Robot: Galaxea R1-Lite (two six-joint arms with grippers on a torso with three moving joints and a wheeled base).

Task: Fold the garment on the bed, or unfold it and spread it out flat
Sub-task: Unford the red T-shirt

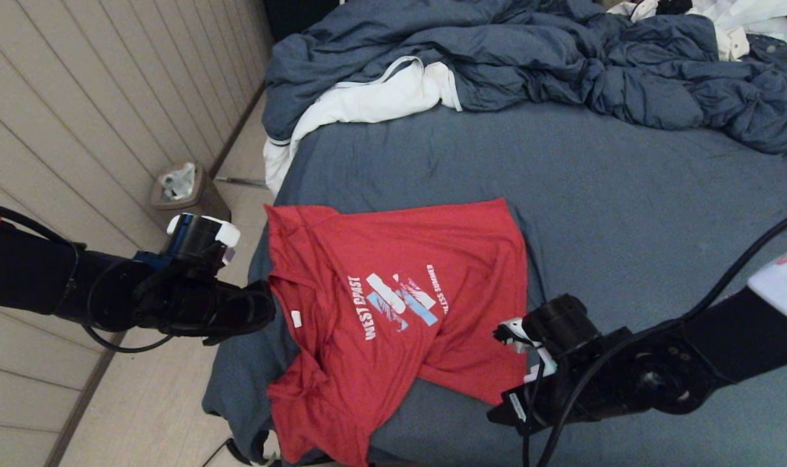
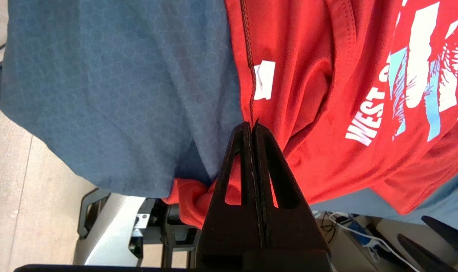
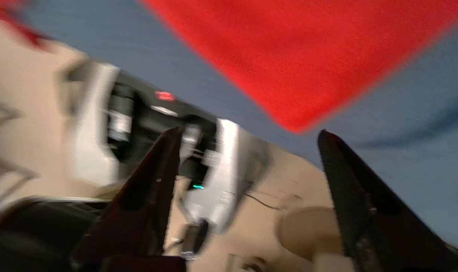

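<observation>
Left gripper (image 2: 252, 126) at the left edge of the bed (image 1: 627, 194), fingers pressed tight together, pinching the neck edge of the red T-shirt (image 1: 393, 285). White tag (image 2: 264, 80) just past the fingertips. Shirt lying print side up on the near part of the bed, rumpled, one end hanging over the bed's near edge. Right gripper (image 3: 247, 136) at the shirt's right corner, fingers wide apart, holding nothing. Red corner just beyond the tips, not touching. Blue duvet (image 1: 562, 65) heaped at the bed's far end.
</observation>
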